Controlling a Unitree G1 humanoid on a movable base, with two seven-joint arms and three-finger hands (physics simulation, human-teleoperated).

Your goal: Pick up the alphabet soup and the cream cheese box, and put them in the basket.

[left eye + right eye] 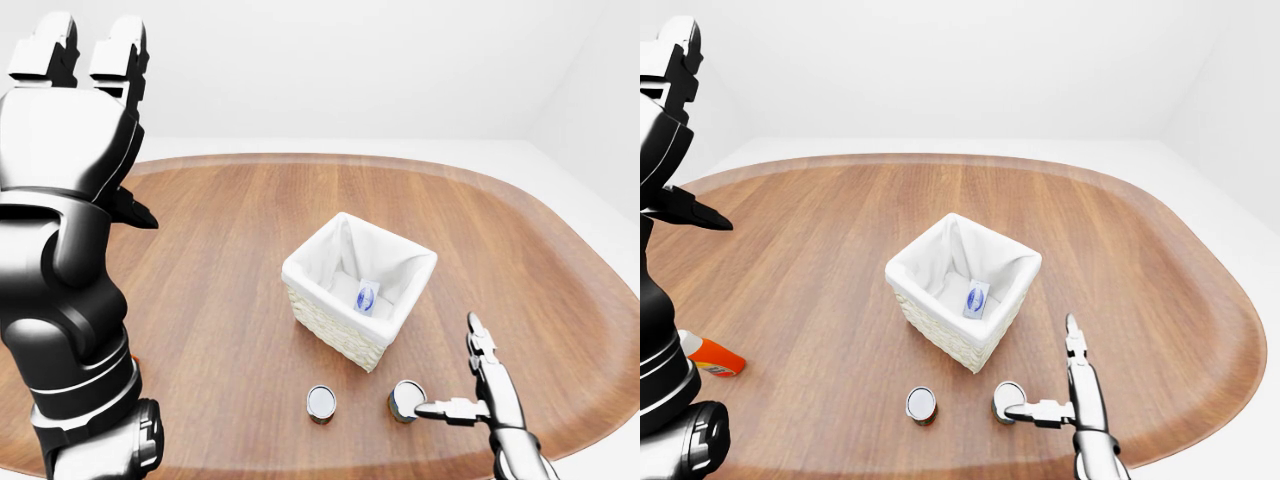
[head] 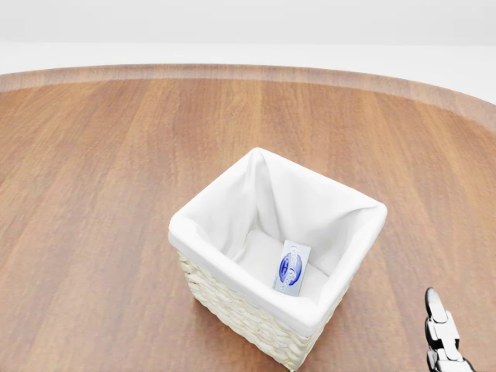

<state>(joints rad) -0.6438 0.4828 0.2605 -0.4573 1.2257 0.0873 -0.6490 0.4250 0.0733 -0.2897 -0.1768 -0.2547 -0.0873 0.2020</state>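
A: Item one, the wooden table (image 1: 240, 260); oval, bearing everything. Item two, the left hand (image 1: 70, 110); it is hanging raised at the left of the left-eye view, fingers extended and spread, gripping nothing.

B: Item three, the wicker basket (image 1: 335, 325), white-lined, sitting mid-table; the cream cheese box (image 1: 366, 297) is lying inside it on the liner; that half looks done.

A: Item four, the right hand (image 1: 478, 385); fingers splayed, one tip pointing at the right can (image 1: 406, 400), near it or just touching, I cannot tell which; closed on nothing.

B: Item five, the left can (image 1: 321, 403), apart from the hand; both cans are standing just below the basket; which one is the alphabet soup is unreadable; an orange bottle (image 1: 708, 355) is lying at the left edge of the right-eye view.

A: Step in hand, by my reading: reaching for the soup; next, the fingers are needing to straddle the can and close before lifting.
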